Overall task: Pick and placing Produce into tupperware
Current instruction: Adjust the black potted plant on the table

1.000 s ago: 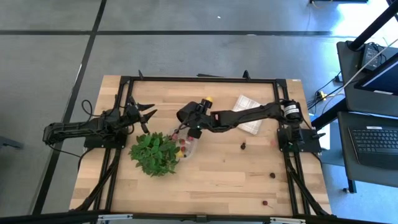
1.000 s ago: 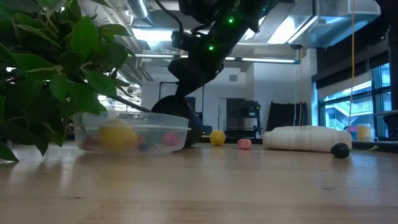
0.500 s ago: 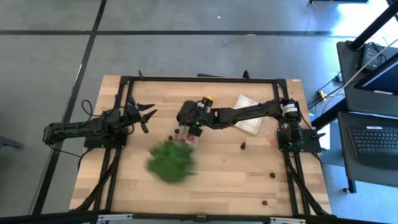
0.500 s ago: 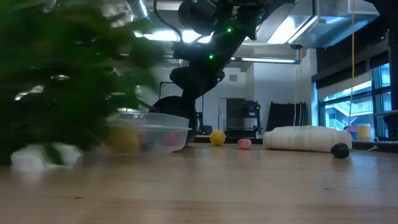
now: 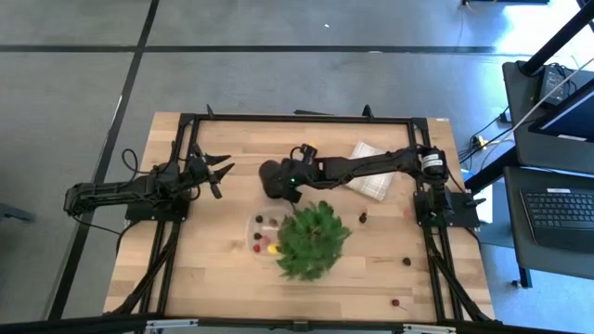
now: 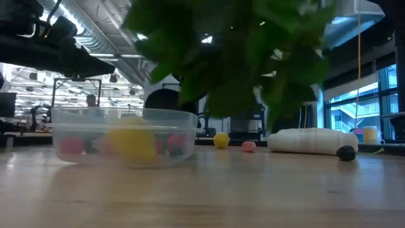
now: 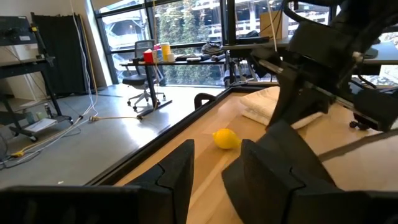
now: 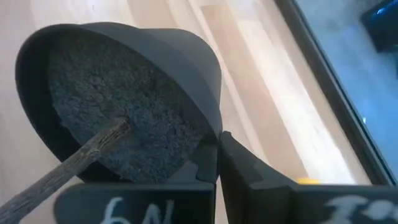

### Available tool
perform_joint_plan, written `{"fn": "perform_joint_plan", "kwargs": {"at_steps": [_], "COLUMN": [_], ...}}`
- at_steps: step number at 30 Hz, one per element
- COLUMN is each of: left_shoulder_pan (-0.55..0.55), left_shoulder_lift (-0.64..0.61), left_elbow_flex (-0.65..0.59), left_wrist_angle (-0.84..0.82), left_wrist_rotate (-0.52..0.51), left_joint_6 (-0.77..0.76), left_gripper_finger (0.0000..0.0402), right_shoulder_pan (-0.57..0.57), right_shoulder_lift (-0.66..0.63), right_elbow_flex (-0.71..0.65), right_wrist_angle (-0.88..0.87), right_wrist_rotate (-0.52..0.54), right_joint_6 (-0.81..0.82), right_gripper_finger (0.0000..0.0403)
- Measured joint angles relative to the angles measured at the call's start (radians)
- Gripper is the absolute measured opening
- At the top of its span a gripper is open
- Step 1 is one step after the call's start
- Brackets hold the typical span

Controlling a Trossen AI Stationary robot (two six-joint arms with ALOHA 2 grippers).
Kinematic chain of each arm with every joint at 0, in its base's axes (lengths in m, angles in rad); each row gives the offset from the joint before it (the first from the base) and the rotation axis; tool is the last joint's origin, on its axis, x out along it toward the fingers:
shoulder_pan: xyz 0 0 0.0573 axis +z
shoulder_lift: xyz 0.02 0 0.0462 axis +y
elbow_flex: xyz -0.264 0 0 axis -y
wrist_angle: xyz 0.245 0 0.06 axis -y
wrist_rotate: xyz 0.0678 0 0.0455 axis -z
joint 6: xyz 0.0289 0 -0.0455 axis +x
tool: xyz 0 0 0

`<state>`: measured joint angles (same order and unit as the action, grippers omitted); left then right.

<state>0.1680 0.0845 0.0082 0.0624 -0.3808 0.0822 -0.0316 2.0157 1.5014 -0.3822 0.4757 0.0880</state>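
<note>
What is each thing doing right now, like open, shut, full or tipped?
Leafy green plant in a dark pot: tilted, gripped at the rim.
Right gripper: shut on the pot rim.
Left gripper: open, empty, at the table's left.
Clear round plastic container: upright, lidless, holding yellow and pink fruit pieces.
White folded cloth: lying flat.
Small yellow fruit: loose on the table.

From my remote station, a leafy green plant [image 5: 313, 239] hangs over the wooden table [image 5: 186, 269] at centre frame, its dark pot [image 5: 275, 178] tipped just above it. A white folded cloth [image 5: 369, 174] lies upper right of the plant. A laptop [image 5: 561, 210] sits at far right.
</note>
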Motion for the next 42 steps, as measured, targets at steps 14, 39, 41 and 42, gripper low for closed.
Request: {"fn": "perform_joint_plan", "kwargs": {"at_steps": [14,39,41,42], "left_shoulder_pan": [0.000,0.000,0.000,0.000], "left_shoulder_lift": [0.000,0.000,0.000,0.000], "left_elbow_flex": [0.000,0.000,0.000,0.000], "left_wrist_angle": [0.000,0.000,0.000,0.000], "left_wrist_rotate": [0.000,0.000,0.000,0.000], "left_joint_6": [0.001,0.042,0.043,0.043], "left_gripper_finger": [0.0126,0.0126,0.0126,0.0126], "right_shoulder_pan": [-0.248,-0.521,-0.521,-0.520], "right_shoulder_lift": [-0.003,0.276,0.306,0.323], "right_elbow_flex": [0.627,0.749,0.775,0.785], "right_wrist_angle": [-0.698,-0.924,-0.940,-0.950], "right_wrist_rotate": [-0.504,-0.829,-0.834,-0.833], "right_joint_6": [0.197,0.303,0.301,0.301], "right_gripper_finger": [0.0004,0.0004,0.0004,0.0004]}}
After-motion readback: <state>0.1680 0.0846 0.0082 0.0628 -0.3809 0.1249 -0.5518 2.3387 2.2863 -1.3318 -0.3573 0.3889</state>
